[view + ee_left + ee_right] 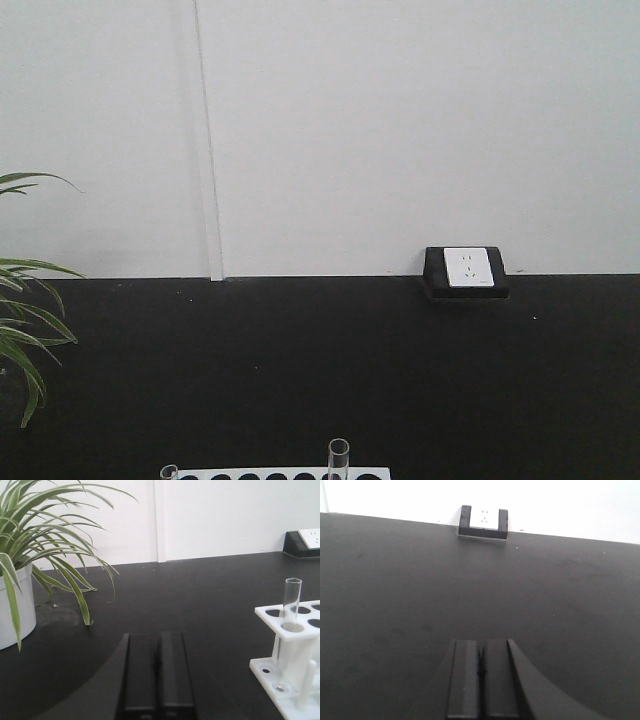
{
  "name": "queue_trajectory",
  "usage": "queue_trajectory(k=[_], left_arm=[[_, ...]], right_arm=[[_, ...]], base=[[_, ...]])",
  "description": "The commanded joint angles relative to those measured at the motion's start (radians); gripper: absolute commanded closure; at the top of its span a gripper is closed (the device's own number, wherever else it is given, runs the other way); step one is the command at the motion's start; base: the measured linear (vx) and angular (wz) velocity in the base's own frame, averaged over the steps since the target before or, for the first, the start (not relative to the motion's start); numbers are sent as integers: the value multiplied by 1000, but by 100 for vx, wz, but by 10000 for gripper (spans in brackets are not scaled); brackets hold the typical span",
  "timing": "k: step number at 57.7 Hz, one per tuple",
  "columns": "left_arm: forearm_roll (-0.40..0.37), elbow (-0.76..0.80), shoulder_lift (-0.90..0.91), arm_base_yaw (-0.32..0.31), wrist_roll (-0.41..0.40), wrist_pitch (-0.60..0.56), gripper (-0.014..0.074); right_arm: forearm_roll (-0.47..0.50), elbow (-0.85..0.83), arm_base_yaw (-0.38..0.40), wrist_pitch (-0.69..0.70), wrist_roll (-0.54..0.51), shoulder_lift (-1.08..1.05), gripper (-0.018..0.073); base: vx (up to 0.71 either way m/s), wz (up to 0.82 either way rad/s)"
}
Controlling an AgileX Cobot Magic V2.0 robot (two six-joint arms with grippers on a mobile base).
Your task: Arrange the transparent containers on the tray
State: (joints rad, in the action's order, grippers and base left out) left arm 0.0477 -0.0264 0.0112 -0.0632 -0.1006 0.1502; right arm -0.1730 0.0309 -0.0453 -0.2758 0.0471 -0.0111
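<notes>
Left gripper [156, 639] closed, empty; at its 3 o'clock one clear test tube [291, 600] stands upright in a white rack [299, 632]; potted plant [45, 540] at 10 o'clock; right gripper [481, 644] closed, empty, wall socket [483, 521] at 12 o'clock.

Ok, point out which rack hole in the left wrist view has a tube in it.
The hole at the rack's corner nearest the camera: a clear test tube stands upright through it. The other holes in view are empty.
</notes>
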Motion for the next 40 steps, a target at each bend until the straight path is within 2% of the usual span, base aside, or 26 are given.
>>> queue_trajectory(k=[1,12,20,24,30,34,40], left_arm=[[-5,-30,13,0,-12,-99,603],[-60,-30,13,-1,-58,-138,603],[-58,-30,13,-1,-64,-180,603],[-58,-30,13,-1,-64,-223,603],[-56,-19,13,-2,-60,-363,603],[-48,30,13,-2,-41,-409,603],[-26,170,5,-2,0,-329,603]], right_arm=[[-2,8,2,127,1,2,571],[7,8,2,247,6,2,571],[7,8,2,303,6,2,571],[8,8,2,364,6,2,571],[22,-11,2,479,38,3,571],[42,-72,2,441,75,14,571],[34,-230,2,276,76,68,571]], base=[[0,0],[0,0],[0,0],[0,0],[0,0],[0,0],[0,0]])
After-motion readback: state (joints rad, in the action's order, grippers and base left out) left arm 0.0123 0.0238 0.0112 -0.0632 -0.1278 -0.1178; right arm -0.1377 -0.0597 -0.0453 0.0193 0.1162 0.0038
